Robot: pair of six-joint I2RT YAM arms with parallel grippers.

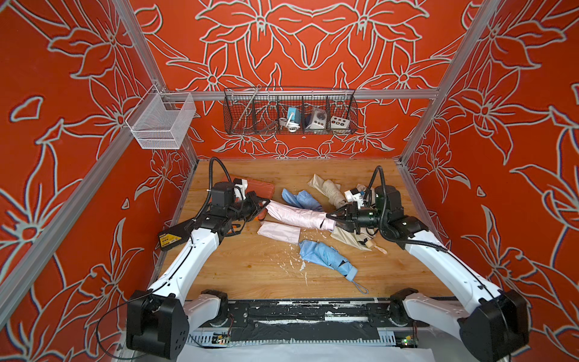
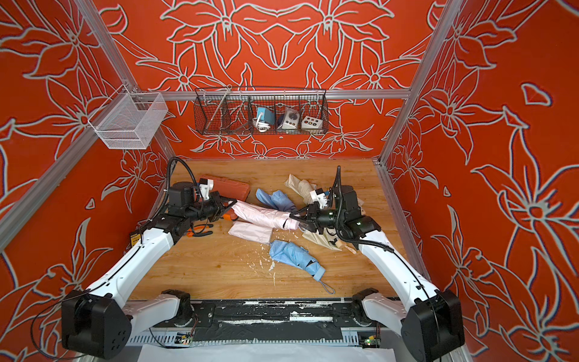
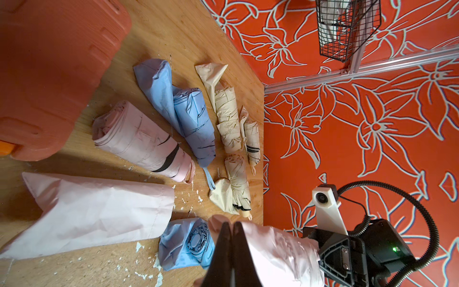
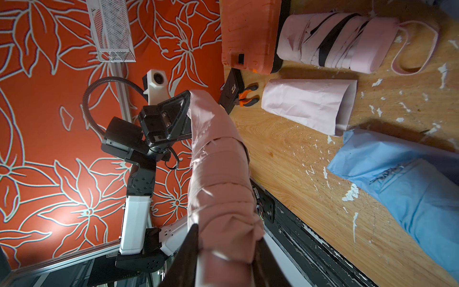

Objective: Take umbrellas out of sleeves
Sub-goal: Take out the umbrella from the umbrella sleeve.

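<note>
Nearest the table's (image 1: 235,275) front edge lay a blue umbrella (image 1: 326,258), with an empty pink sleeve (image 1: 279,232) just beyond it. Over mid-table the left gripper (image 1: 265,204) was pinched fully closed on the tip of the stretched pink sleeve (image 1: 282,211). The right gripper (image 1: 332,220) was clamped on the far end of the pink umbrella (image 1: 319,221) inside, its fingers hiding whether they held handle or cloth. Toward the far edge, the right arm covered part of a cream umbrella (image 1: 351,236), and the left arm cut off the orange case (image 1: 261,188).
</note>
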